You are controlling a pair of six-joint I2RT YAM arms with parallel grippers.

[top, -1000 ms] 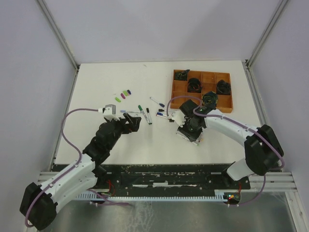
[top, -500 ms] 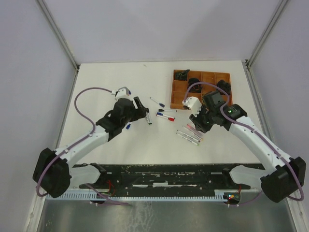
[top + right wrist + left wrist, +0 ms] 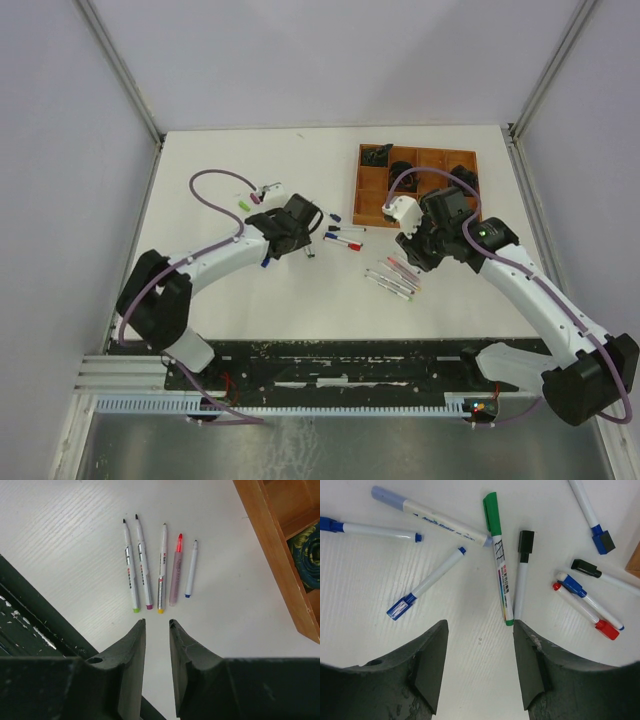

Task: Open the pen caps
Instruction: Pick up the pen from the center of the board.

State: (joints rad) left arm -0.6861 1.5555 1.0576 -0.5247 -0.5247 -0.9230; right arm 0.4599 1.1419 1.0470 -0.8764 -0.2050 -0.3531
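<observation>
Several capped pens lie scattered ahead of my left gripper [image 3: 479, 625], which hangs open over bare table with nothing between its jaws. Nearest are a pen with a green cap [image 3: 490, 512] and one with a black cap [image 3: 525, 541]; blue-capped [image 3: 399, 609] and red-capped [image 3: 606, 629] pens lie to either side. From above, the left gripper [image 3: 308, 235] sits by this cluster [image 3: 342, 240]. My right gripper [image 3: 157, 623] has its jaws a narrow gap apart, empty, just short of a neat row of uncapped pens [image 3: 161, 565], also in the top view [image 3: 393, 281]. Loose pen caps [image 3: 246, 203] lie far left.
A brown compartment tray [image 3: 362, 190] with dark items stands at the back right, its edge showing in the right wrist view [image 3: 272, 555]. A lone blue pen [image 3: 265, 262] lies under the left arm. The black base rail [image 3: 330, 365] runs along the near edge.
My left arm has come lower and turned, over the capped pens, and its jaws have narrowed. The right arm rose off the row of uncapped pens, then held still.
</observation>
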